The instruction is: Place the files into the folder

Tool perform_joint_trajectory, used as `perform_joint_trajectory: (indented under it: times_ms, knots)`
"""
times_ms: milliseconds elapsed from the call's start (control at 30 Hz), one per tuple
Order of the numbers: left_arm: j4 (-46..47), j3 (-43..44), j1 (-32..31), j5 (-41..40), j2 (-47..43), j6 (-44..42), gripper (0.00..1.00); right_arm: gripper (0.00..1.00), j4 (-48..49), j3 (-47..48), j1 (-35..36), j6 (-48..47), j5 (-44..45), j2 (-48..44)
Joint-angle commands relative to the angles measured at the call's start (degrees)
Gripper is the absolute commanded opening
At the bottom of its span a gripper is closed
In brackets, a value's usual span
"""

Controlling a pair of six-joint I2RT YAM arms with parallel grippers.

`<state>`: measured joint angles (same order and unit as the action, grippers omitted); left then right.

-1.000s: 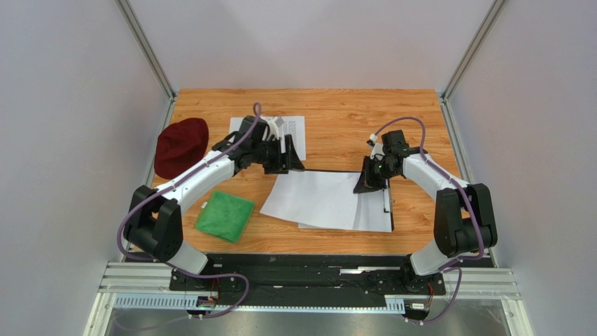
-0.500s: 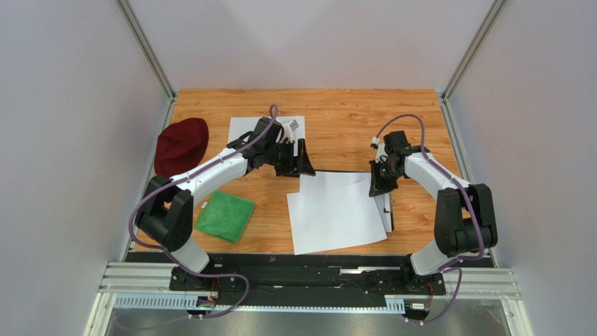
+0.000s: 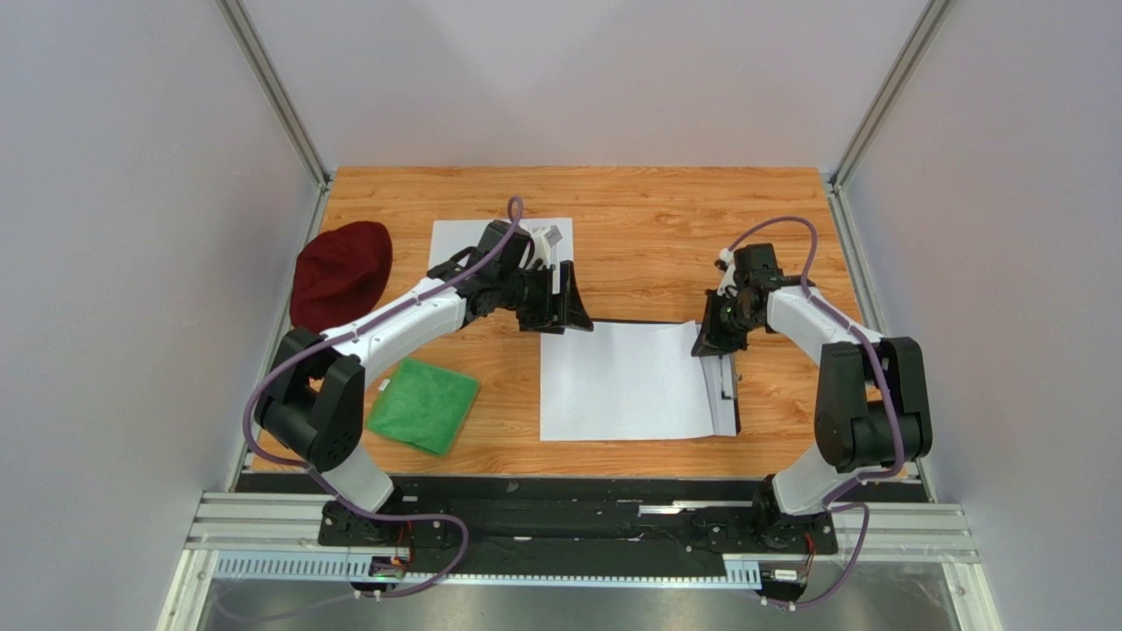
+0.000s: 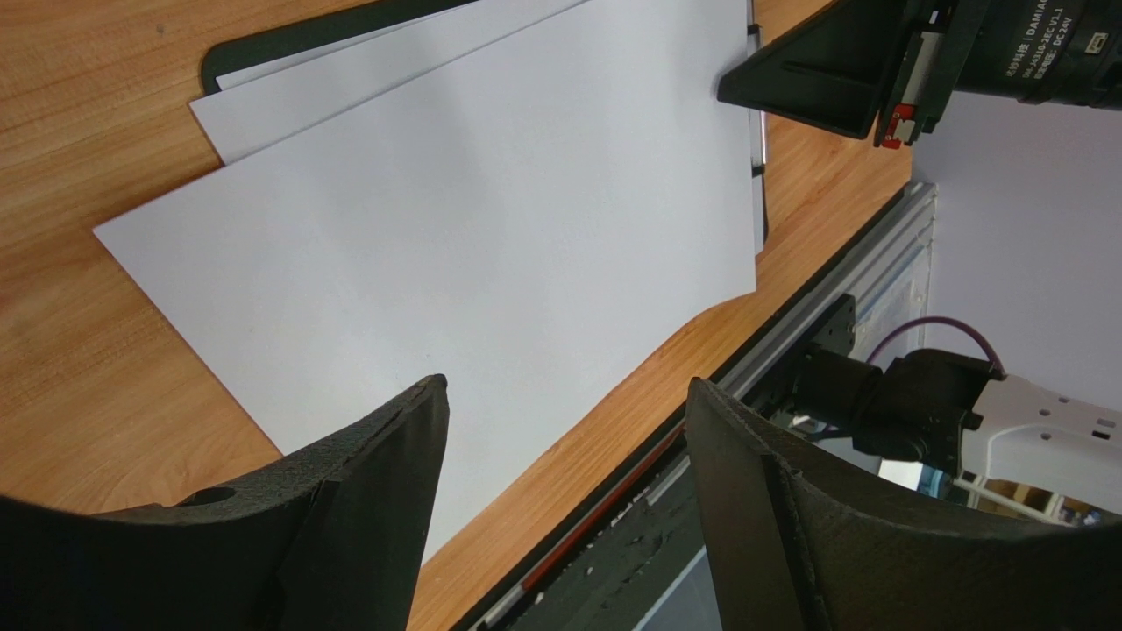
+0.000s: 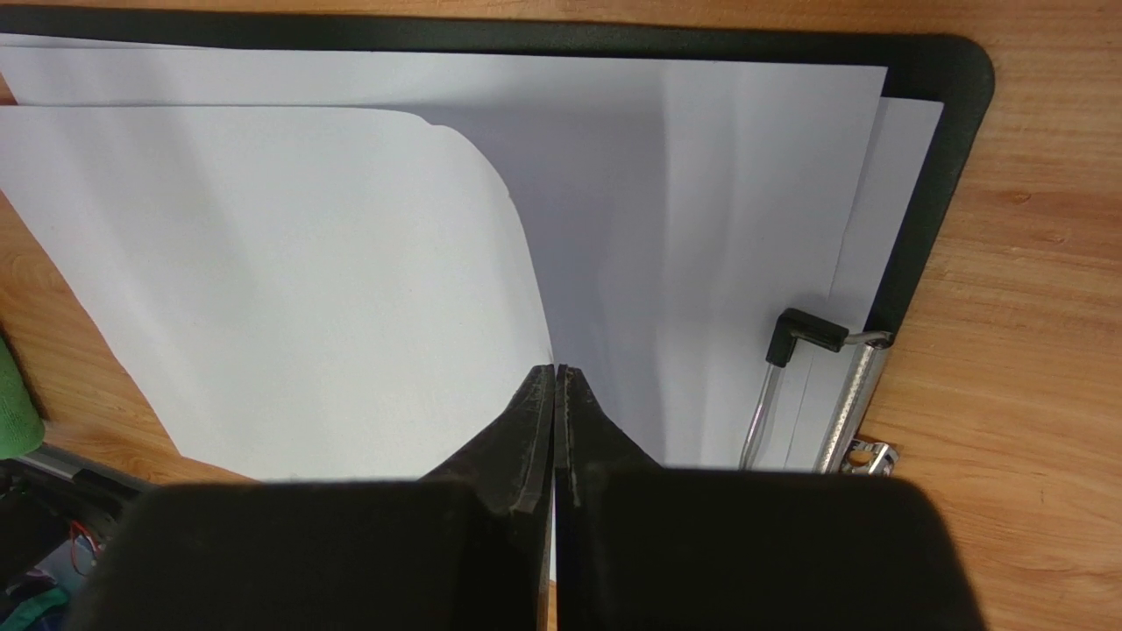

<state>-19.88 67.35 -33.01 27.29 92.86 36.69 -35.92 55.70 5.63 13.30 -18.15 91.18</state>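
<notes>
A stack of white sheets, the files [image 3: 619, 381], lies on the black folder [image 3: 734, 410], whose rim shows along the far and right edges. My right gripper [image 3: 703, 347] is shut on the right edge of the top sheet [image 5: 264, 289], which curls up into the closed jaws over the folder [image 5: 943, 197]. My left gripper [image 3: 574, 313] is open and empty, just above the stack's far left corner; its wrist view looks down on the sheets [image 4: 461, 224] and the folder's corner [image 4: 264, 46]. One more sheet [image 3: 456, 238] with printed text lies at the back, partly under the left arm.
A dark red hat [image 3: 340, 274] lies at the left edge of the table. A green square cloth [image 3: 422, 405] lies at the near left. A metal clip [image 5: 830, 381] sits on the folder's right side. Metal posts and grey walls bound the table.
The right gripper has pulled the top sheet to the right, from a skewed spot to square over the folder. The left gripper moved right to the stack's corner, then nearly stopped.
</notes>
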Motion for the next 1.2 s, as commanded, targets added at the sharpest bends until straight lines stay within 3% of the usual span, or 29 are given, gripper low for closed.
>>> perform_joint_trajectory:
  times_ms: [0, 867, 1167]
  knots:
    - [2.21, 1.38, -0.30, 1.36, 0.57, -0.65, 0.75, 0.00, 3.58, 0.28, -0.36, 1.29, -1.09, 1.02]
    - [2.65, 2.52, -0.30, 1.36, 3.03, -0.65, 0.75, 0.00, 4.19, 2.48, -4.05, -3.63, -2.76, 5.15]
    - [3.09, 2.70, -0.30, 1.45, 3.65, -0.30, 0.75, 0.00, 2.70, 3.10, -3.96, -6.00, 0.48, 4.89]
